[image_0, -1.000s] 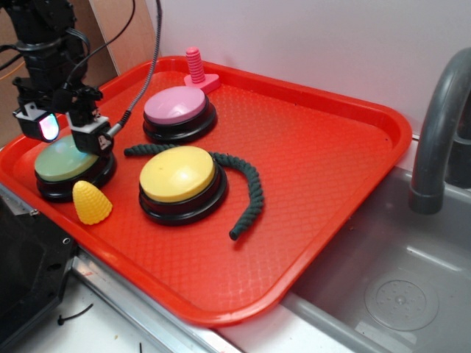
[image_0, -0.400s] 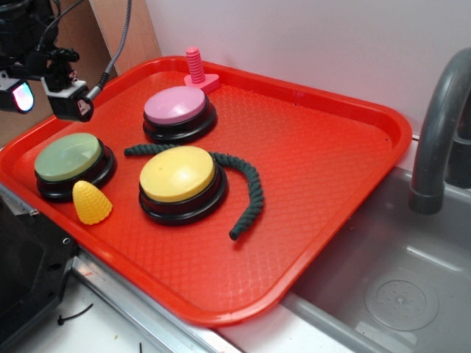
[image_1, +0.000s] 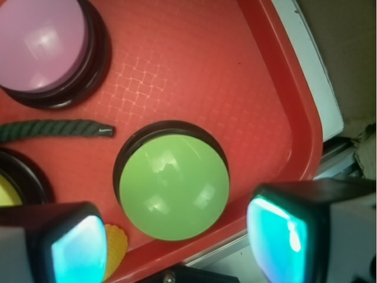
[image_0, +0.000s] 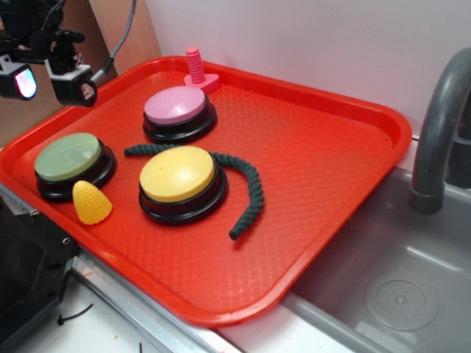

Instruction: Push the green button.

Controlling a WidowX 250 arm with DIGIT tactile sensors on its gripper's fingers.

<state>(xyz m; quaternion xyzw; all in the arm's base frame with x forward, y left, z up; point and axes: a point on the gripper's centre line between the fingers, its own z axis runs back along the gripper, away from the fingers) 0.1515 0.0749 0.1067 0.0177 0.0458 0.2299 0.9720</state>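
Gripper: the gripper [image_0: 45, 79] hung in the air over the left end of the red tray [image_0: 324, 169], above the green button [image_0: 68, 157], touching nothing.
Fingers: the two fingers [image_1: 76, 244] stood spread apart with empty space between them; in the wrist view their glowing teal pads framed the lower edge of the picture.
Green button: it sat on its black base at the near left corner of the tray, just inside the rim; in the wrist view its pale green dome [image_1: 174, 186] lay between and above the two fingers, well clear of them.
Yellow corn piece: a small yellow corn-shaped toy [image_0: 91, 202] lay just in front of the green button, close against its base.
Yellow button: the yellow-topped button [image_0: 177, 175] sat to the right of the green one, apart from it.
Pink button: the pink-topped button [image_0: 175, 107] sat behind the yellow one, nearer the wall.
Rope: a dark green twisted rope [image_0: 250, 193] ran from between the pink and yellow buttons and curved round the right side of the yellow button.
Pink bolt: a pink threaded bolt [image_0: 196, 69] stood upright at the tray's back rim, behind the pink button.
Sink: a grey sink [image_0: 390, 287] lay to the right of the tray, with a grey faucet [image_0: 436, 125] rising at its back.
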